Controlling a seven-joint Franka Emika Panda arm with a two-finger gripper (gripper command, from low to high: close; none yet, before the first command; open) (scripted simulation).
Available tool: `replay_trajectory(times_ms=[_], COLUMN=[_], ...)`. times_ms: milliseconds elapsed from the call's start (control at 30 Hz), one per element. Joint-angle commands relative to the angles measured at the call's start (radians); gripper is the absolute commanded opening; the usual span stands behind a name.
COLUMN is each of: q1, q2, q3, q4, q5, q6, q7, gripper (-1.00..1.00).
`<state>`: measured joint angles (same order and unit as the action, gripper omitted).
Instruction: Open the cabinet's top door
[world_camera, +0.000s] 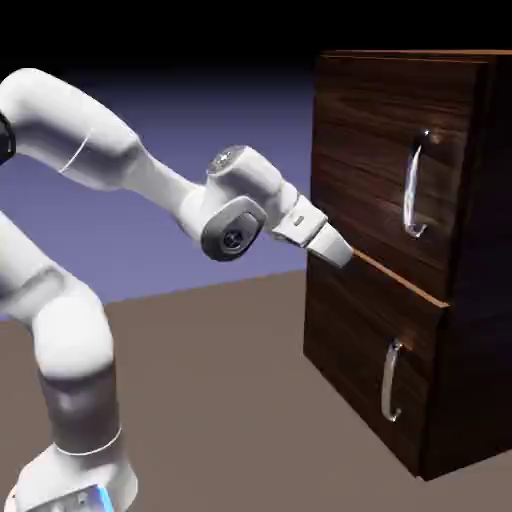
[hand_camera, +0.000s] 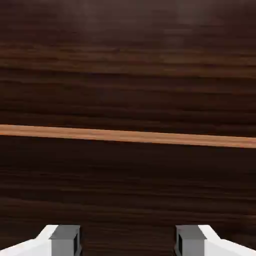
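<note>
I see gripper at cabinet front, near left edge, level with light wood strip between two door panels. Fingers spread wide in hand view, nothing between them, dark grain filling view. Top door upper right in exterior view, appears flush. Its long silver handle sits well right of gripper and above it, untouched. Lower panel with smaller handle below. Arm reaches in from left
</note>
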<state>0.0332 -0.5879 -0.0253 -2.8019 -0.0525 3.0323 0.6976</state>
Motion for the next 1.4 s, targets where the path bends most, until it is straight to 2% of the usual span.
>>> replay_trajectory(times_ms=[0,1367], q1=[0.018,0.74], q2=[-0.015,-0.624], q3=[-0.021,-0.882], q4=[0.007,0.282], q5=[-0.044,-1.827], q6=[-0.004,-0.162], q7=[-0.036,-1.512], gripper=[0.0,0.0])
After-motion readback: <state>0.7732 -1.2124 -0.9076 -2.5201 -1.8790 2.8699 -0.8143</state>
